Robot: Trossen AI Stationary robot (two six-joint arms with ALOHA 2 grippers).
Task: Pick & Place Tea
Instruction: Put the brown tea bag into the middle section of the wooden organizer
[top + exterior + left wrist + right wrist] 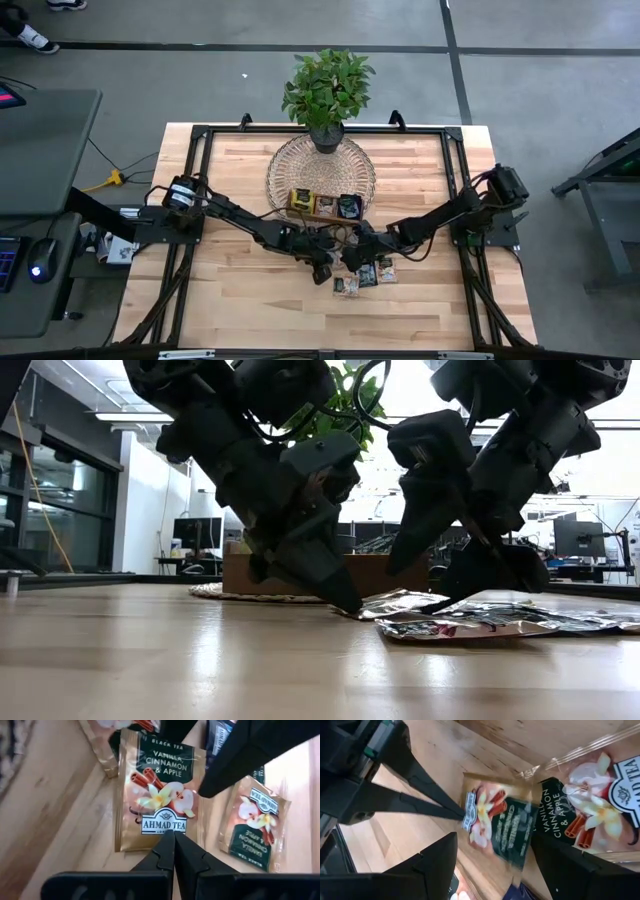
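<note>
Several tea sachets point(366, 278) lie flat on the wooden table near its middle. One gold and dark green sachet point(160, 785), printed with vanilla, cinnamon and apple, lies just in front of my left gripper point(174, 837), which is shut. The same sachet point(500, 827) sits between the two spread fingers of my open right gripper point(495, 837), which comes in from the table's right. A second sachet point(255, 825) lies beside it. Both grippers slant down, close together point(340, 262). My left gripper sets its shut fingertips point(461, 815) on the sachet's edge by the brand label point(164, 826), slanting down from the table's left. The sachet lies flat on the table. Of my right gripper, one finger point(235, 760) ends at the sachet's side edge; whether it touches, I cannot tell.
A brown wooden tray point(325, 205) with sachets in it stands on a round woven mat point(320, 170) behind the grippers. A potted plant point(328, 90) stands at the mat's far edge. Bare wood lies toward the near edge and both sides.
</note>
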